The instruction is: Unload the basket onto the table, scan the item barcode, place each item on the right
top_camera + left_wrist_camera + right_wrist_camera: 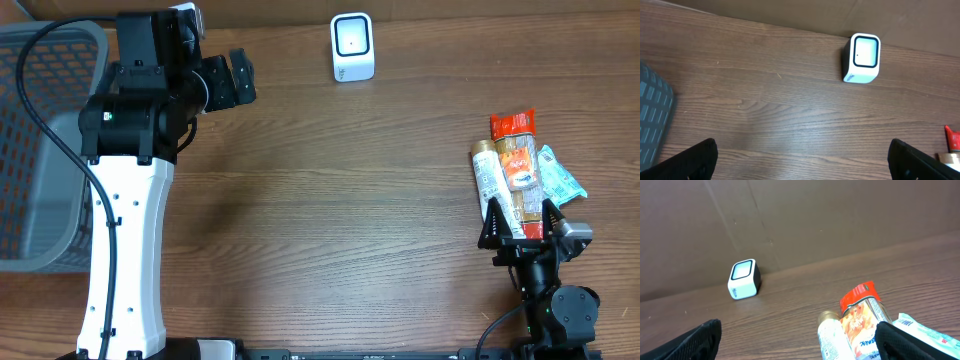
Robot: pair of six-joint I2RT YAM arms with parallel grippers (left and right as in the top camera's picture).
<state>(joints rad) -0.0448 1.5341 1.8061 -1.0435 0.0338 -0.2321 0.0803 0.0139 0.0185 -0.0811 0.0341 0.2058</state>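
The worktop [330, 200] is a brown wood-grain surface with long streaks running across it, bare over most of its middle. Along its far edge stands a cardboard wall [805, 220], plain brown with a few creases, which closes off the room behind.

A grey mesh basket [30, 150] sits at the left edge of the worktop. The scanner [352, 47], a small white box with a dark-rimmed window, stands near the far edge close to the cardboard, well apart from everything else.

The things to scan lie in a small cluster on the right side of the worktop: an orange-and-red pouch [515, 160], a white tube [492, 185] touching its left side, and a pale teal packet [560, 175] fanned out to its right.

The right tool [520, 225] is at the near end of this cluster with its fingers spread fully wide. The near ends of the tube and pouch lie well below them, and nothing is gripped; the fingers do not touch the pouch or tube.

The left tool [245, 80] hangs over bare wood between the basket and the scanner, also fully open and empty, at the end of a white-and-black left arm [125, 250] with a black cable [60, 140] looping beside it.
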